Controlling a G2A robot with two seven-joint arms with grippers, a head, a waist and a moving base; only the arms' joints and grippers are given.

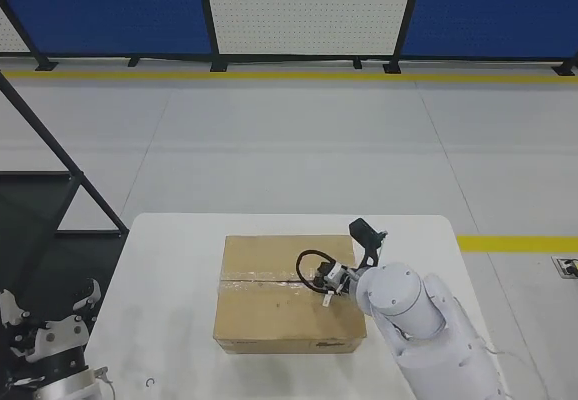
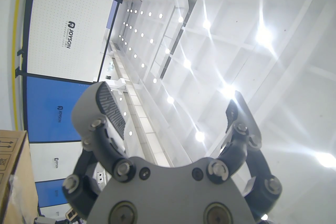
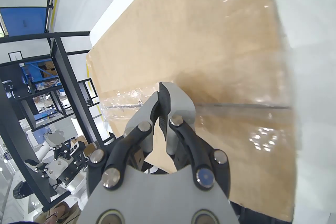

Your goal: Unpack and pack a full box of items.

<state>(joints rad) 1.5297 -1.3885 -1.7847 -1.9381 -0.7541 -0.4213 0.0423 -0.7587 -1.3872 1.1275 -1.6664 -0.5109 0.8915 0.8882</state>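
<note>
A closed cardboard box (image 1: 287,305) sits in the middle of the white table (image 1: 169,300). Clear tape (image 3: 126,99) runs along its centre seam. My right gripper (image 3: 159,95) is shut, nothing visible between its fingers, and its tips are low over the taped seam on the box top (image 3: 210,38). From above, the right gripper (image 1: 321,275) is over the right half of the box. My left gripper (image 2: 168,107) is open and points up at the ceiling. It hangs off the table's left front corner (image 1: 49,310), apart from the box, whose corner (image 2: 13,170) shows beside it.
A black metal frame (image 1: 29,130) stands to the left of the table. A small dark ring (image 1: 150,382) lies near the table's front edge. White table surface lies open to the left and right of the box.
</note>
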